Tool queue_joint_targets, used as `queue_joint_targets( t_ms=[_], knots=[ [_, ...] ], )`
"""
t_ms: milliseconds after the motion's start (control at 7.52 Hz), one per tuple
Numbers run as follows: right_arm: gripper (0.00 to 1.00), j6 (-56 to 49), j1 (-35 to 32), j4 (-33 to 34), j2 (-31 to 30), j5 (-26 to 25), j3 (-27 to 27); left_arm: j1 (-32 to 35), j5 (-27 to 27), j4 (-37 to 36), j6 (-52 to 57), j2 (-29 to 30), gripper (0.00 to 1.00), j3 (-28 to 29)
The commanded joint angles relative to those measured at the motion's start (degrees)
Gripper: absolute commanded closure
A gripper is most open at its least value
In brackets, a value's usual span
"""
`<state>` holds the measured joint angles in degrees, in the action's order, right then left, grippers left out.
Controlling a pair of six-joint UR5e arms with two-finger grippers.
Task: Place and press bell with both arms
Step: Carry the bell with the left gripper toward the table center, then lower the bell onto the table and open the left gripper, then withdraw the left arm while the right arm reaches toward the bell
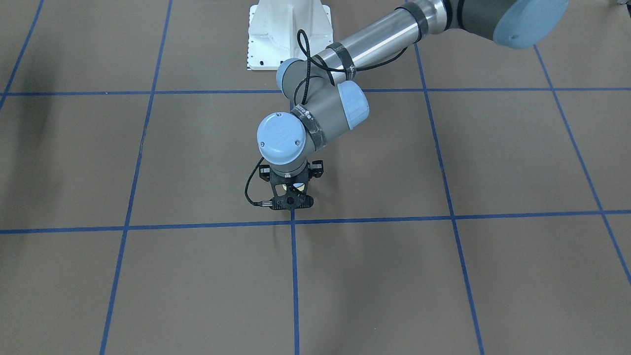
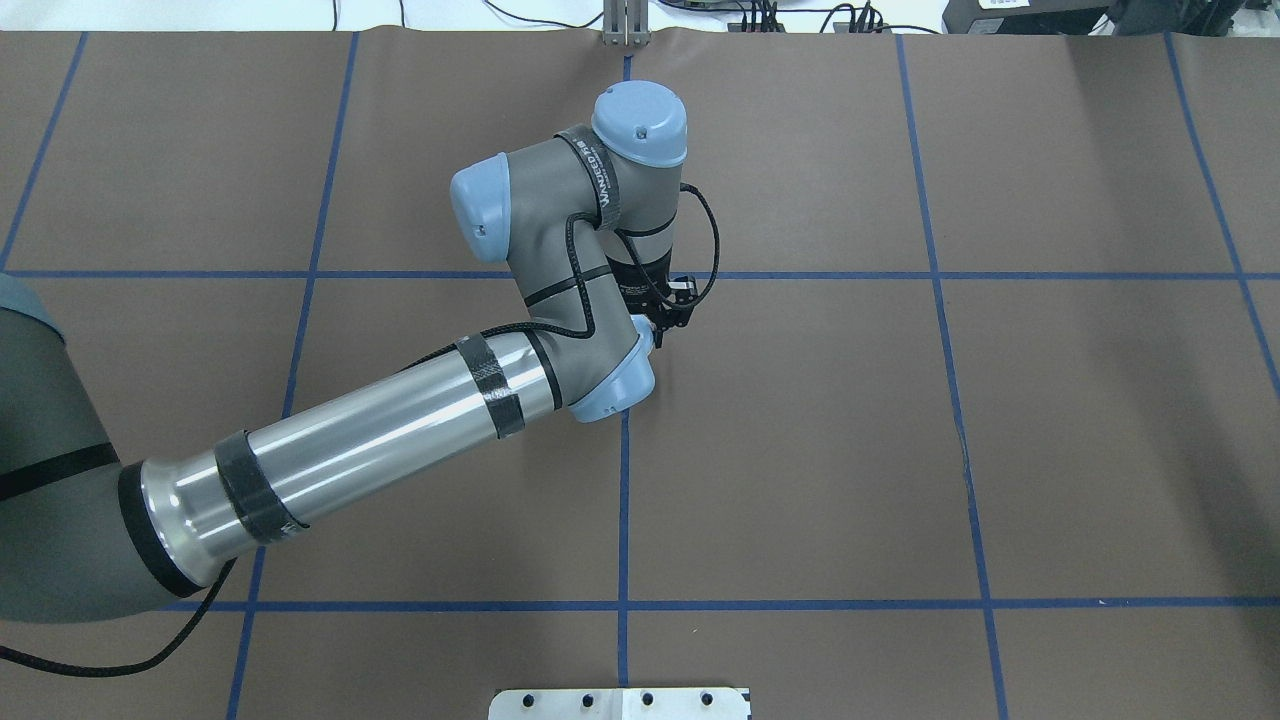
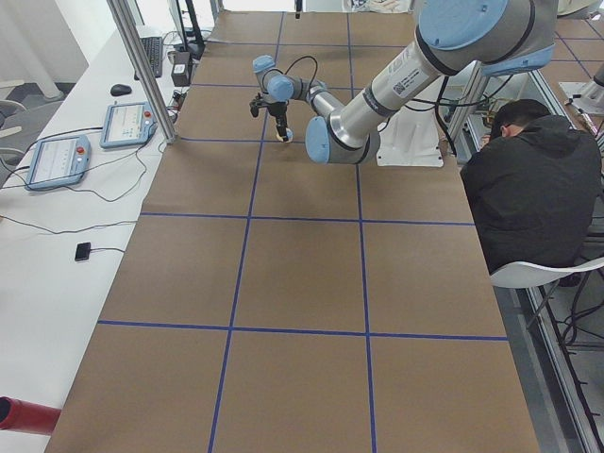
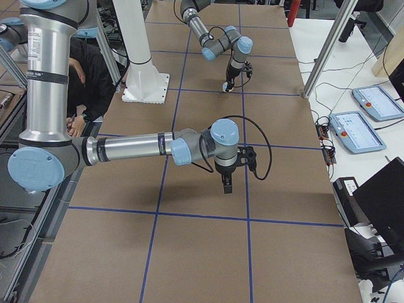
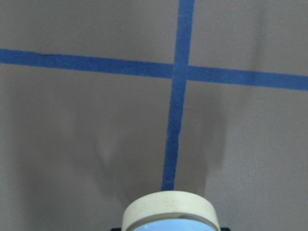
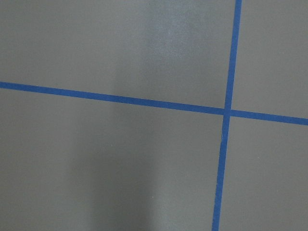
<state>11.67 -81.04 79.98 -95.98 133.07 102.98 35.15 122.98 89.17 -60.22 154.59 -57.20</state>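
Note:
My left gripper (image 1: 295, 191) points straight down near a crossing of blue tape lines at the table's middle. It is shut on the bell (image 1: 298, 186), of which only a cream and light-blue bit shows there. In the left wrist view the bell's cream rim (image 5: 168, 204) and light-blue dome fill the bottom edge, close above the brown table. I cannot tell whether it touches the table. In the overhead view the wrist hides the bell, and only the gripper's black body (image 2: 665, 312) shows. My right gripper (image 4: 226, 183) shows only in the exterior right view, hanging above the table. I cannot tell whether it is open or shut.
The white pedestal (image 1: 288, 34) stands at the table's robot side. A seated person in black (image 3: 528, 189) is beside it. Control tablets (image 3: 57, 156) lie on the white side bench. Metal posts (image 4: 328, 47) stand at the table's far edge.

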Motion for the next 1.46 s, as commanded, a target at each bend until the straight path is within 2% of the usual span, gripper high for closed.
queue_joint_targets(
  t_ms=[0, 266, 399, 532, 665, 797, 930, 1063, 1329],
  knots=[
    [0.00, 0.0, 0.0, 0.0, 0.0, 0.2, 0.1, 0.3, -0.1, 0.0, 1.1, -0.2, 0.00, -0.5],
    [0.00, 0.0, 0.0, 0.0, 0.0, 1.2, 2.0, 2.3, 0.0, -0.5, 1.6, -0.3, 0.00, -1.7],
    [0.00, -0.1, 0.0, -0.1, 0.3, 1.8, 2.9, 3.9, 0.3, -1.3, 2.6, -0.3, 0.00, -4.1],
    [0.00, -0.2, 0.0, 0.0, 3.0, 2.1, 4.0, 5.3, 0.4, -6.1, 6.0, -1.4, 0.00, -7.9],
    [0.00, -0.1, 1.2, 0.2, 6.0, 2.1, 3.6, 7.0, 0.2, -11.5, 11.0, -4.4, 0.00, -14.5],
    [0.00, 1.7, 1.8, 0.7, 9.2, 2.9, 3.5, 10.0, 0.3, -12.4, 12.7, -10.8, 0.00, -23.3],
    [0.00, 7.5, 3.7, 0.4, 11.3, 4.8, 3.8, 12.6, 0.4, -12.4, 16.5, -19.7, 0.00, -33.7],
    [0.00, 10.8, 7.3, 0.7, 12.7, 4.5, 4.0, 15.4, 0.6, -12.7, 22.6, -28.1, 0.00, -41.9],
    [0.00, 17.2, 12.1, 0.9, 18.2, 1.9, 3.9, 21.9, 0.7, -12.8, 35.1, -41.0, 0.00, -51.4]
  ],
)
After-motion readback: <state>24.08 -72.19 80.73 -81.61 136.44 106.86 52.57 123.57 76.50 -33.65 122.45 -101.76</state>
